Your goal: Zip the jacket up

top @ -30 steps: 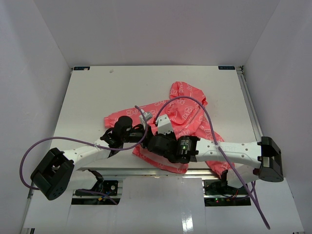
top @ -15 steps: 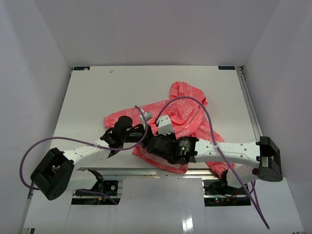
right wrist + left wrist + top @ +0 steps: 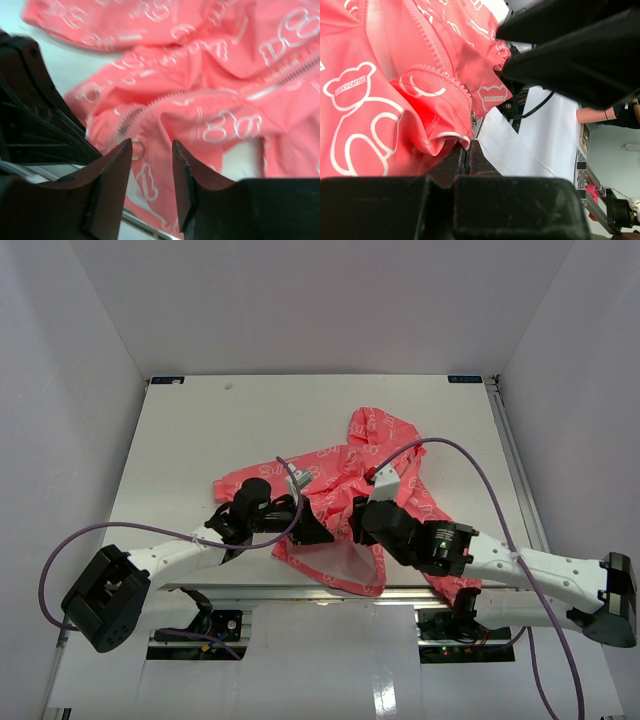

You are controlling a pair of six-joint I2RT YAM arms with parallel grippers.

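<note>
Counter is white and boxed in by white walls on the left, far and right sides, with a metal rail along the near edge. Bare surface shows across the far strip and a wide strip down the left side; a narrower strip runs down the right side. Both arms crowd the near middle, their wrists close together over the cloth. The jacket lies crumpled centre-right on the counter, hood toward the far wall, one sleeve out to the left, and the lower hem reaching the near edge by the rail. Coral-pink thin fabric, white outline bear prints, and white lining showing where the front gapes near the hem. The zipper runs up the front in pink teeth, its sides apart at the bottom. The left hand is pressed together, pinching the jacket's bottom hem just under the zipper end. The right hand is spread, nothing between its fingers, hovering just above a fold beside the zipper line, with a small metal ring just beside its left fingertip. Right wrist view is blurred. A purple cable loops above the jacket's right part.
</note>
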